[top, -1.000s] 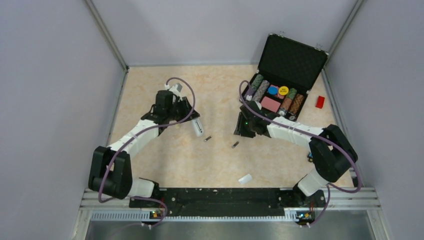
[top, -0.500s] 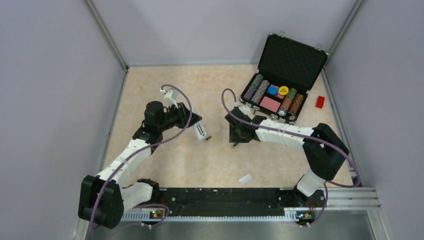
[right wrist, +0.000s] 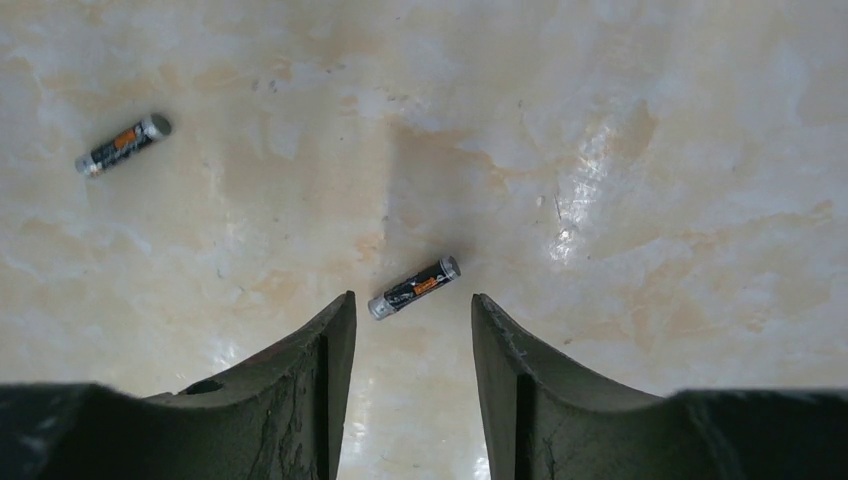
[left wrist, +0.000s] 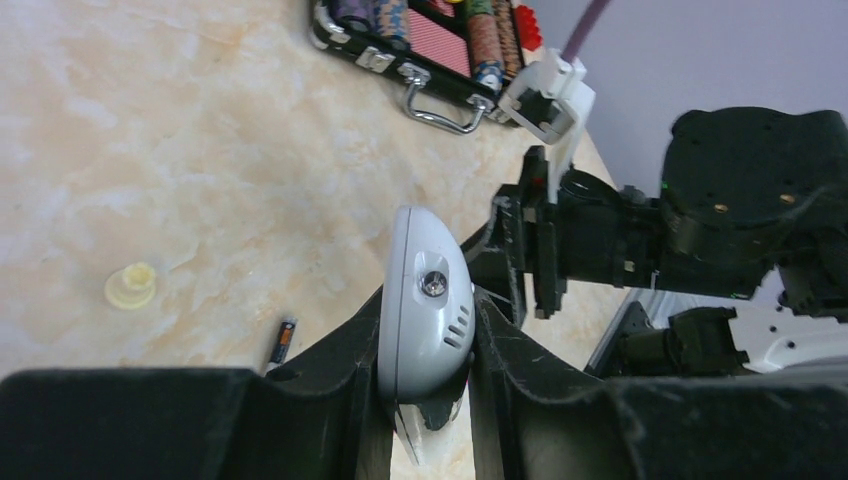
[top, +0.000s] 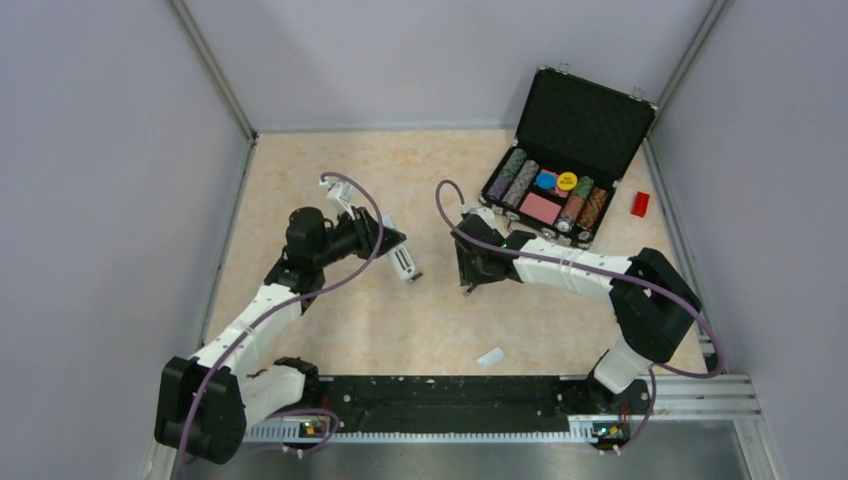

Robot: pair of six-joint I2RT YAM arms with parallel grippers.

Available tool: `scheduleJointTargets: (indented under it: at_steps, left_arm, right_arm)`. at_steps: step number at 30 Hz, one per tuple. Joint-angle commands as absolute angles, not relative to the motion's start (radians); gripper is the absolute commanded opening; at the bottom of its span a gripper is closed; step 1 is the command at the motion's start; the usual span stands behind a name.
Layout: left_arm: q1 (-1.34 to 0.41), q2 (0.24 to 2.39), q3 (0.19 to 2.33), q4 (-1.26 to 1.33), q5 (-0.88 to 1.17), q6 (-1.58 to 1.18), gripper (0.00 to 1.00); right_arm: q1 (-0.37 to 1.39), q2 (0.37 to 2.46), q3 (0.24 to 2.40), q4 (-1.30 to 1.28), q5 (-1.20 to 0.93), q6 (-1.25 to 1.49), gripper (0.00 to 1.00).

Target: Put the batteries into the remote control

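Note:
My left gripper (top: 388,247) is shut on the white remote control (top: 403,264), which sticks out toward the table's middle. In the left wrist view the remote control (left wrist: 425,300) sits wedged between the two fingers, rounded end forward. One of the batteries (top: 415,277) lies just past the remote's tip, and shows again as a battery (left wrist: 283,342) on the table. My right gripper (top: 470,276) hangs open over the other battery (top: 468,290). In the right wrist view this battery (right wrist: 414,287) lies slanted just ahead of the gap between the fingertips (right wrist: 340,312), untouched; the farther battery (right wrist: 122,145) is at upper left.
An open black case (top: 578,118) of poker chips stands at the back right, with a red block (top: 640,203) beside it. A small white cover piece (top: 490,357) lies near the front edge. A cream peg (left wrist: 131,285) rests on the table left of the remote.
My right gripper has moved slightly left over the nearer battery, its jaws a little wider. The left arm has shifted, carrying the remote slightly toward the middle.

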State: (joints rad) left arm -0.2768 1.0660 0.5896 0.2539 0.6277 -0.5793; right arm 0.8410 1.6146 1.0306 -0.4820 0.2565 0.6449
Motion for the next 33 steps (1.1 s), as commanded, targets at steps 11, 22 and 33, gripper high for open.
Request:
scheduleJointTargets:
  at_steps: [11, 22, 33]
  left_arm:
    - [-0.265, 0.938, 0.664, 0.006, 0.073, -0.634, 0.0]
    - [-0.227, 0.926, 0.665, -0.049, 0.031, -0.662, 0.0]
    - [-0.216, 0.936, 0.664, -0.049, 0.019, -0.649, 0.0]
  right_arm:
    - [0.813, 1.644, 1.098, -0.493, -0.102, -0.338, 0.51]
    - [0.795, 1.706, 1.117, -0.509, -0.157, -0.623, 0.53]
    - [0.781, 1.777, 1.145, -0.523, -0.179, -0.712, 0.52]
